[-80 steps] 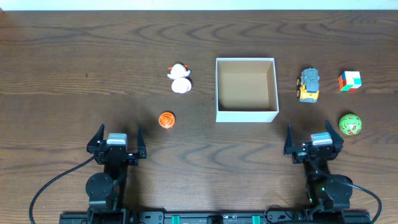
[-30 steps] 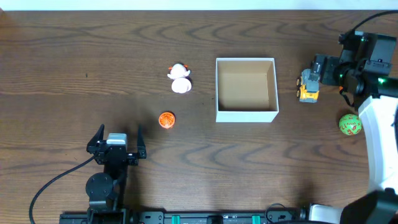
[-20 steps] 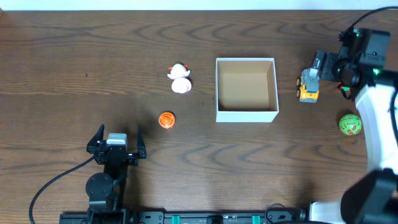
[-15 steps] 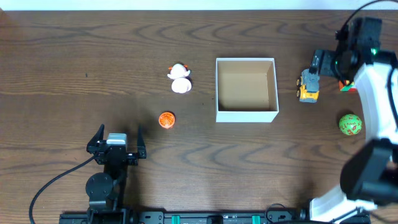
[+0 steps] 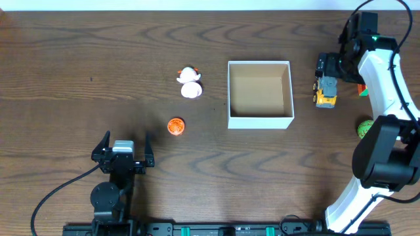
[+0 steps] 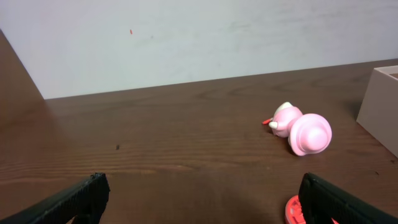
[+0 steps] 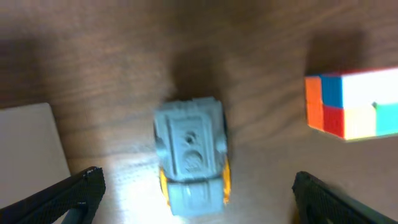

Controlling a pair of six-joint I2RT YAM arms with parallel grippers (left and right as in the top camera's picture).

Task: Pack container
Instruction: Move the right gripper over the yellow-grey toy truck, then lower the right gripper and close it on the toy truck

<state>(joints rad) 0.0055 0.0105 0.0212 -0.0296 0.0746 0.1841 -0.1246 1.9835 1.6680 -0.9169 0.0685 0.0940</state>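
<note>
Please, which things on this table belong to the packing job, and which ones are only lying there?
Job: container, and likely its cargo: toy truck, colour cube, green ball, orange ball, pink toy.
Lying about: only a black cable.

Dark wood-grain table (image 5: 79,52). The container (image 5: 260,121) sits near centre, open top up and brown cardboard floor showing. Left of it and well apart lies a pink-and-white toy figure (image 5: 189,83) on its side, with an orange ball (image 5: 175,126) nearer the front edge, apart from the figure. Right of the container, near but not touching, stands a grey-and-yellow toy truck (image 5: 325,95); further right is a multicoloured cube (image 7: 351,102), with a green ball (image 5: 362,127) in front of it, partly hidden in the overhead view.
</note>
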